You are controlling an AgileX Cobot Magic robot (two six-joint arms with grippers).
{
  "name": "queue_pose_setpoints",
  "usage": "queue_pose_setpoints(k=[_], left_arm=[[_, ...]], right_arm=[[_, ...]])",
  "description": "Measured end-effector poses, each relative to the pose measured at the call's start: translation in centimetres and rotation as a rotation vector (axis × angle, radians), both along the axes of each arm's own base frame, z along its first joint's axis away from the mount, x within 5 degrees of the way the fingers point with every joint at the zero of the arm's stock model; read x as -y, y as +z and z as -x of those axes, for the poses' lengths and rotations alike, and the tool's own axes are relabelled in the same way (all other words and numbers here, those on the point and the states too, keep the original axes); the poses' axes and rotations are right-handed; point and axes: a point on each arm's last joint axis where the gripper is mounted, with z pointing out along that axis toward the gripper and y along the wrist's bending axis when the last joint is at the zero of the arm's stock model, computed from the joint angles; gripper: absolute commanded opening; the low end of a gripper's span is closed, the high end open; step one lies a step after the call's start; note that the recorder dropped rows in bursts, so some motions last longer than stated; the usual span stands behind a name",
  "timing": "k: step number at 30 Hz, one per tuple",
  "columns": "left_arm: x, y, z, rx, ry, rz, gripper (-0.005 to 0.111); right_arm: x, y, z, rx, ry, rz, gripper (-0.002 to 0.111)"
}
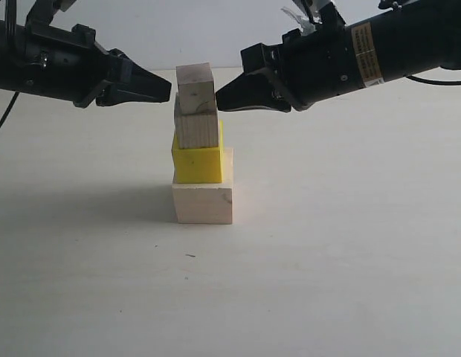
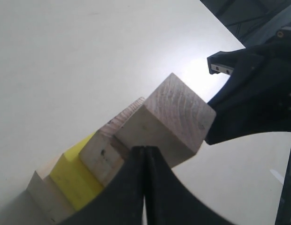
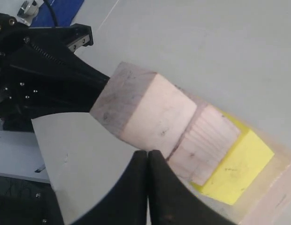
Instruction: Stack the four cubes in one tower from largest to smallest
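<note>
The tower (image 1: 202, 160) stands on the table (image 1: 342, 260), slightly askew; the left end effector (image 1: 167, 88) and right end effector (image 1: 219, 97), jaws together, flank the top cube (image 1: 195, 86); the wood looks light, stiff and easily toppled; grip flat opposite faces.

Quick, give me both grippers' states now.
Left gripper: closed, holding nothing, tip beside the top cube.
Right gripper: closed, holding nothing, tip at that cube's other side.
</note>
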Motion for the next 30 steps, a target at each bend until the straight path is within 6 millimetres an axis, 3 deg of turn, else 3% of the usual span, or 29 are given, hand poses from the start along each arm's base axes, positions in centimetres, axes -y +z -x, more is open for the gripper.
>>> queue_pose_setpoints(k=[18,30], left_arm=[[0.0,0.0,0.0,0.0,0.0,0.0,0.0],[0.0,0.0,0.0,0.0,0.0,0.0,0.0]], right_arm=[[-0.12,0.12,0.3,0.016,0.045,-0.01,0.0],[0.2,-0.13,-0.43,0.02,-0.045,0.024,0.0]])
